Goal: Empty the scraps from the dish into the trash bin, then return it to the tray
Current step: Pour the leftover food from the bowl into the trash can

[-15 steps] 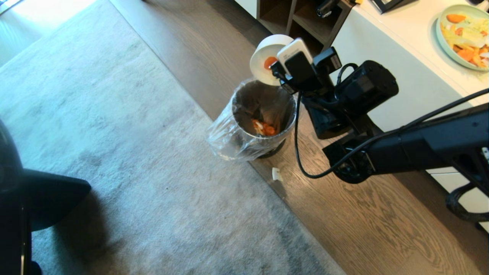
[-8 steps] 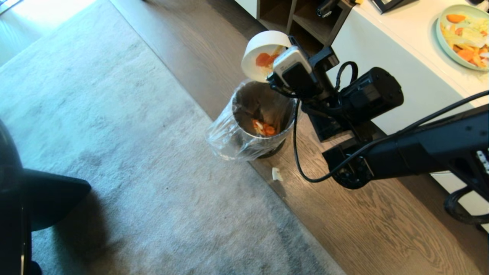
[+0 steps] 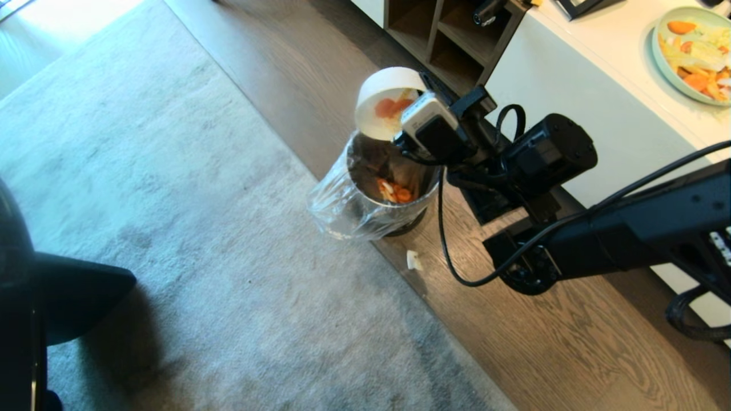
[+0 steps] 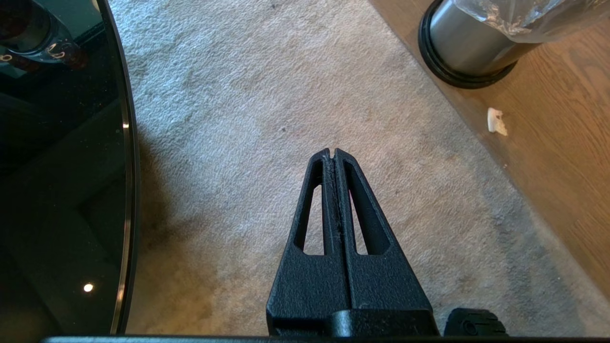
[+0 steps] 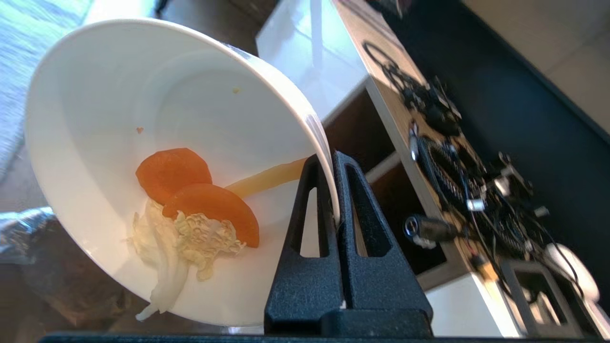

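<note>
The dish point(image 3: 377, 91), a glossy white deep bowl, hangs tilted just above the far rim of the trash bin point(image 3: 388, 182). My right gripper point(image 5: 332, 159) is shut on the dish's rim point(image 5: 314, 124), one finger inside and one outside. Scraps point(image 5: 190, 205), orange slices and pale cabbage, cling to the low side of the dish. More orange pieces point(image 3: 394, 191) lie inside the steel bin with its clear liner. My left gripper point(image 4: 332, 151) is shut on nothing and hangs over the carpet, with the bin's base point(image 4: 469, 52) farther off. The tray is out of view.
A small white bit point(image 3: 413, 260) lies on the wood floor beside the bin. A white cabinet point(image 3: 577, 85) with open shelves stands behind, bearing a pale-green plate point(image 3: 661, 63) of food. The glossy black tabletop point(image 4: 62, 166) is beside the left gripper. Grey carpet point(image 3: 171, 200) covers the left.
My right arm has carried the dish left and a little lower, nearer the bin's mouth, and turned it. The scraps have shifted inside the dish. The left arm has not moved.
</note>
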{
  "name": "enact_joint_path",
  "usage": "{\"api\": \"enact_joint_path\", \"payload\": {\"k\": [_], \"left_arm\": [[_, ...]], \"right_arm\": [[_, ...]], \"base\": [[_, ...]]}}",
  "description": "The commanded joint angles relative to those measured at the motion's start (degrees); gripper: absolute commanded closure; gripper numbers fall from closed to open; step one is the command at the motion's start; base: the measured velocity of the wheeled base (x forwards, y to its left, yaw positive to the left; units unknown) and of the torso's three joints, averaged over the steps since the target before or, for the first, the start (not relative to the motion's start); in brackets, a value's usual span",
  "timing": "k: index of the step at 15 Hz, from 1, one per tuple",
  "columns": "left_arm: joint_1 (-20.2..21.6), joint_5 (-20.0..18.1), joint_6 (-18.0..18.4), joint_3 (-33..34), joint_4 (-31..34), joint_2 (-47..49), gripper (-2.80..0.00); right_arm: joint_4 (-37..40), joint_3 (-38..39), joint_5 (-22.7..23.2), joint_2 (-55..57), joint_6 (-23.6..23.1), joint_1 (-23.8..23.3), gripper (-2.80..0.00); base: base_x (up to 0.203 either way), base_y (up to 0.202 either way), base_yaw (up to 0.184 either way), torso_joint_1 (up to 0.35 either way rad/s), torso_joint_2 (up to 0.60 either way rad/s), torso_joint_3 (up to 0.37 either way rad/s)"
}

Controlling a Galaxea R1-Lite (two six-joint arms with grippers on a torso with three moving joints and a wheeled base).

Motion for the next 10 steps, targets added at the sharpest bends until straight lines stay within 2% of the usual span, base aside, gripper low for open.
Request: {"api": "enact_joint_path", "payload": {"k": [1, 4, 6, 10], "left_arm": [[0.00, 0.02, -0.04, 0.00, -0.05, -0.02, 0.00], [0.00, 0.02, -0.04, 0.00, -0.05, -0.02, 0.00], [0.00, 0.02, -0.04, 0.00, -0.05, -0.02, 0.00], [0.00, 0.02, -0.04, 0.00, -0.05, -0.02, 0.00]], "right_arm": [[-2.62, 0.07, 4.34, -0.70, -0.54, -0.24, 0.00], [-2.62, 0.34, 5.34, -1.22, -3.06, -0.41, 0.00], [-2.62, -0.08, 9.01, -1.30, -3.58, -1.21, 0.00], [-2.62, -2.12, 13.06, -0.99, -5.67, -4.30, 0.00]], "base": [[0.000, 0.000, 0.000, 0.000, 0.00, 0.000], [0.000, 0.000, 0.000, 0.000, 0.00, 0.000], [0.000, 0.000, 0.000, 0.000, 0.00, 0.000], [0.000, 0.000, 0.000, 0.000, 0.00, 0.000]]}}
